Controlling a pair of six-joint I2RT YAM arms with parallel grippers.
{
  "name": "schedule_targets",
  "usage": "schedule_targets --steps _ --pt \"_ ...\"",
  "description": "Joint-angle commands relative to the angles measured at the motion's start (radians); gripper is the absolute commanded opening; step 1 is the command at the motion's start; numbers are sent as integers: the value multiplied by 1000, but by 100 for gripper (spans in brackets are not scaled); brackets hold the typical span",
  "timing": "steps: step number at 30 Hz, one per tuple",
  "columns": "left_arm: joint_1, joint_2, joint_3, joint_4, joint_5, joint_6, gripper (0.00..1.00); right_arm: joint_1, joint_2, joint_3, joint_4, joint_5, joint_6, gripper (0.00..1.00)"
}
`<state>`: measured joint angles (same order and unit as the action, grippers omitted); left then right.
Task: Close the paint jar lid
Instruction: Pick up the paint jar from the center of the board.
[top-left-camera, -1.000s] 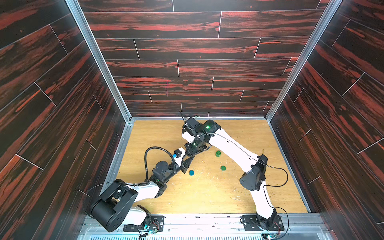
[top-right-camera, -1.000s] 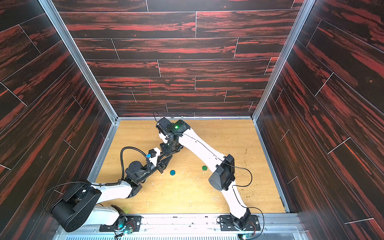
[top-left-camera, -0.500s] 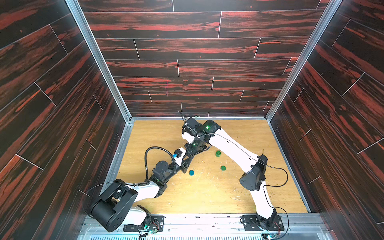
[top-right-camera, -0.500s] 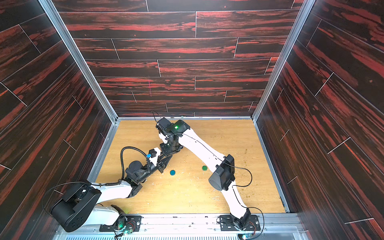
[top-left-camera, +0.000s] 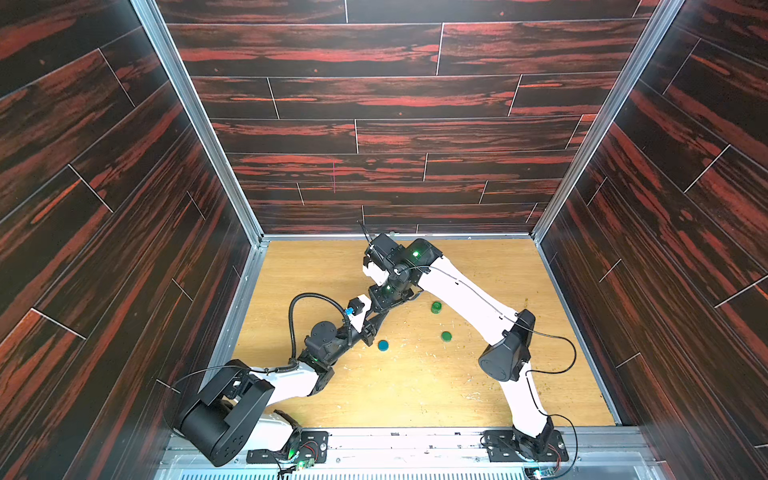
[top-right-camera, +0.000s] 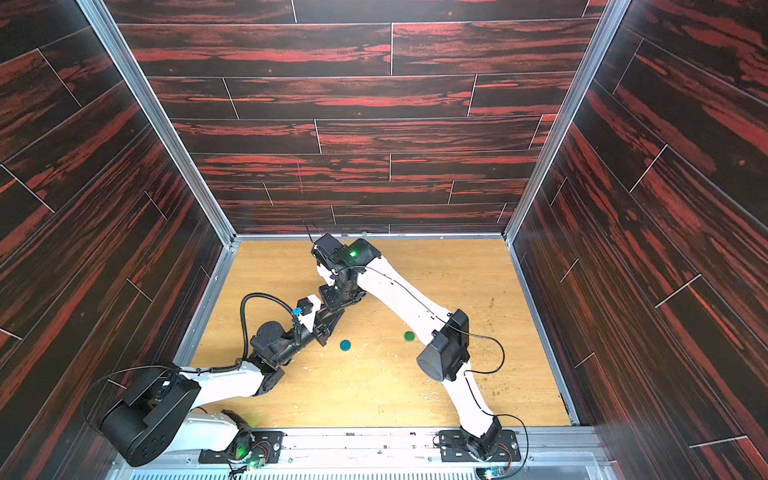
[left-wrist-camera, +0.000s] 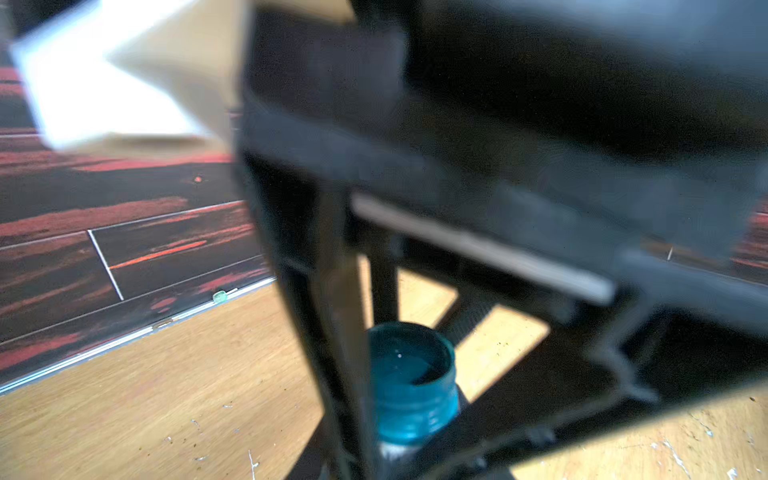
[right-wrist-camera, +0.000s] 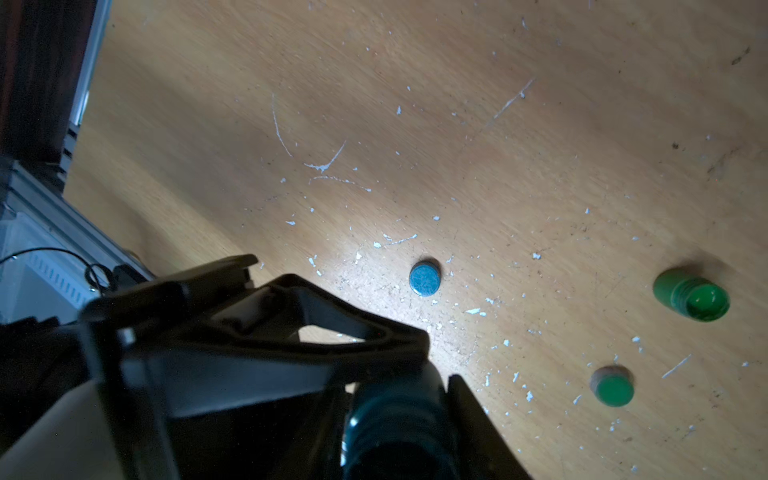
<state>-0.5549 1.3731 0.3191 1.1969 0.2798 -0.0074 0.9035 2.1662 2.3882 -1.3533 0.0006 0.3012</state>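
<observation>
2 jars, 2 lids, and both jars are open.
My left gripper (top-left-camera: 368, 334) is squeezed tight on the 1 blue jar (left-wrist-camera: 411, 382). My right gripper (top-left-camera: 381, 306) is right by it, and it is partly open. The 1 blue lid (top-left-camera: 382, 345) lies near on the table (top-left-camera: 415, 386), with 1 green jar (top-left-camera: 436, 307) and 1 green lid (top-left-camera: 446, 336) farther off.

A: Arms?
B: The left arm (top-right-camera: 232, 380) and right arm (top-right-camera: 399, 299) meet left of centre.
A: Lids?
B: One blue lid (top-right-camera: 345, 345) just beside the meeting point; green lid (top-right-camera: 409, 336) farther right, on wooden table (top-right-camera: 374, 399).
</observation>
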Motion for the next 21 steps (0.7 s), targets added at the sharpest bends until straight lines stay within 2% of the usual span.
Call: schedule_targets --steps 1,7,11,16,18,21 --pt "-3 -17 18 3 -1 7 29 10 30 54 -6 -7 2 49" --pt "-3 -19 7 7 -7 10 29 5 25 145 -36 64 -6 60" --pt "-2 -17 -16 37 -13 12 29 5 -52 105 -1 182 -27 69" --pt "-3 -18 -52 75 -53 36 29 4 -222 -132 129 286 -19 76" --pt "1 -22 -63 87 -68 47 29 2 -296 -258 193 313 -1 90" --pt "19 -28 -83 120 -69 49 29 -4 -386 -416 262 345 32 92"
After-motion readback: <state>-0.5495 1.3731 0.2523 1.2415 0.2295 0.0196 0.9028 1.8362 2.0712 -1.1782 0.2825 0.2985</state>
